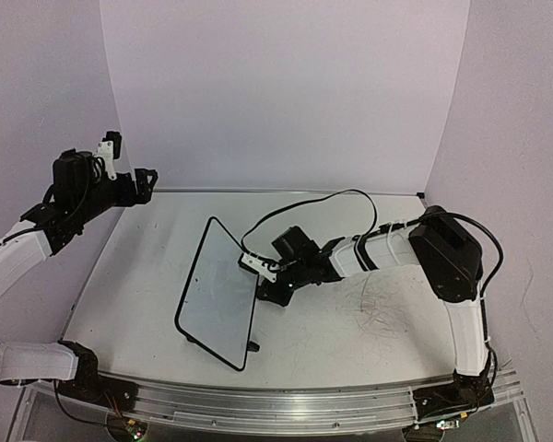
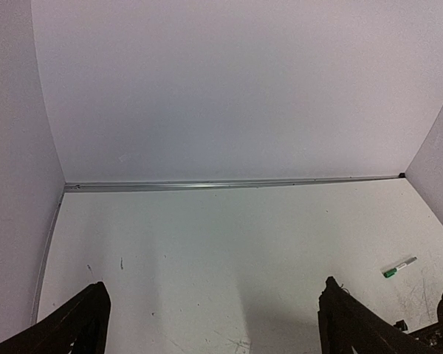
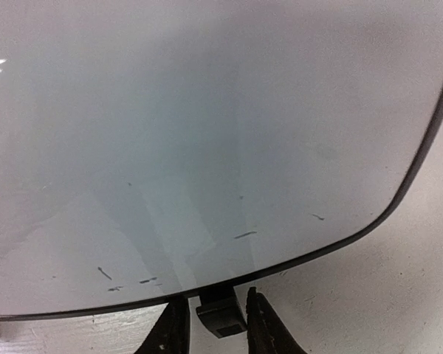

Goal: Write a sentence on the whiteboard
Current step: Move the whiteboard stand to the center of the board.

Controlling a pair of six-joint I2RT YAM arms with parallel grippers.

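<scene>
The whiteboard (image 1: 217,290) lies on the table mid-left, white with a thin black rim. It fills the right wrist view (image 3: 207,133) and bears only a few short dark marks. No green sentence shows on it. My right gripper (image 1: 261,279) is low at the board's right edge. In the right wrist view the gripper (image 3: 215,296) is narrowly open, its fingers either side of a small black foot (image 3: 223,316) with slim gaps. My left gripper (image 1: 146,184) is raised at the far left, away from the board. In its own view it (image 2: 218,324) is wide open and empty.
A green-capped marker (image 2: 399,267) lies on the table toward the back right. Faint grey scribbles (image 1: 380,308) mark the table right of the board. White walls close the back and both sides. A metal rail (image 1: 276,405) runs along the near edge.
</scene>
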